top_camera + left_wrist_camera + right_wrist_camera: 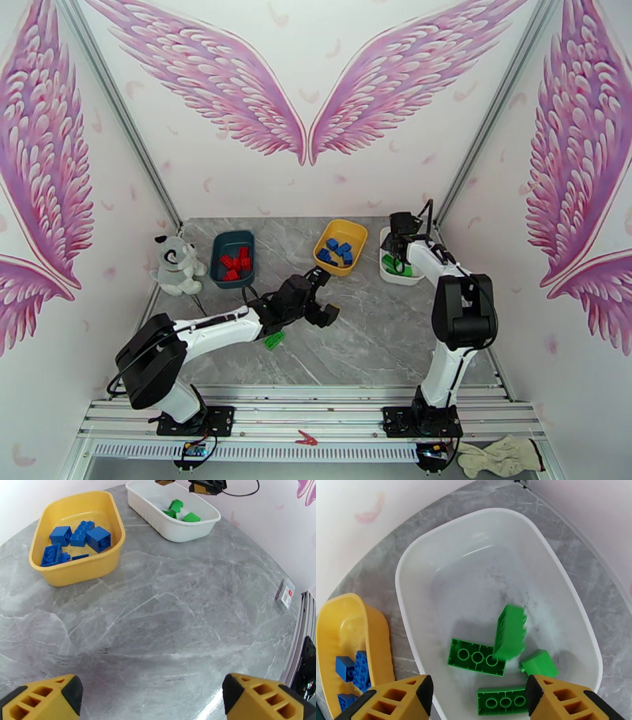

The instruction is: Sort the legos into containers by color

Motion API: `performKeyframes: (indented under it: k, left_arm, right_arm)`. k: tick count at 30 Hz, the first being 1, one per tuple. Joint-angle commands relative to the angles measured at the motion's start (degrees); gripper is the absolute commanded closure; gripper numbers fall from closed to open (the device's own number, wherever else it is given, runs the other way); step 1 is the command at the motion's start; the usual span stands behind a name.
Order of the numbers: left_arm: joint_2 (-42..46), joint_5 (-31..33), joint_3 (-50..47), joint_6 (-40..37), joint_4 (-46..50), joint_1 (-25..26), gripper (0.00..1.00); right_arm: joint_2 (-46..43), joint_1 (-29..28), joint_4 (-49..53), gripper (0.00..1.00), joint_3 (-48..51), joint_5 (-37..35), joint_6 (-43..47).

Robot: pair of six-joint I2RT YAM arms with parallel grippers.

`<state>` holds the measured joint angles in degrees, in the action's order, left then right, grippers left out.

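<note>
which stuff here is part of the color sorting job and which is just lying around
job: red studded plastic bricks, blue bricks, green bricks, loose green brick, dark teal plastic tray, yellow tray, white tray
lying about: grey-white plush dog toy, pale fabric glove, red clip

Two-arm pose. The left arm [213, 328] reaches low and slantwise from its base toward the yellow tray [345, 223]. The left gripper [324, 296] [154, 701] hovers just short of that tray's near side, its yellow fingers [43, 699] spread to their widest with nothing between them. The right arm [462, 308] stands upright to the tray's right, elbow raised and forearm angled back toward the far wall. The right gripper [397, 251] [480, 695] points downward just right of the tray, jaws parted and gripping nothing.
</note>
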<state>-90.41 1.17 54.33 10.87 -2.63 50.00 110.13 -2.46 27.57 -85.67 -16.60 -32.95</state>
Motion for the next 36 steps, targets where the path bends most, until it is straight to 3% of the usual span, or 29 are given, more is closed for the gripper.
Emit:
performKeyframes:
  k: [1,8,12,18,26,36]
  left_arm:
    - [4.35,2.85,-1.87,0.19,-1.25,-1.22,0.01]
    - [10.51,3.92,-6.73,3.76,-3.59,-7.36,0.01]
    - [13.5,4.39,-9.59,7.92,-3.83,-14.05,0.01]
    - [16.51,2.43,-13.73,14.83,-4.39,-24.47,0.01]
    - [17.73,0.06,-15.73,19.21,-3.53,-33.28,0.01]
    - [17.36,-4.51,-18.27,24.48,-4.39,-44.32,0.01]
  right_arm:
    - [-4.45,-0.56,-2.87,0.26,2.63,3.31,0.96]
    - [-12.51,-7.39,-9.78,0.19,11.54,4.47,1.66]
    - [-14.23,-14.3,-14.3,0.16,16.15,4.73,2.78]
    - [-10.67,-26.6,-16.9,0.14,17.21,4.94,5.55]
    - [-3.53,-40.37,-17.06,0.16,12.7,9.82,9.22]
    - [4.19,-51.97,-14.89,0.2,6.01,16.23,13.79]
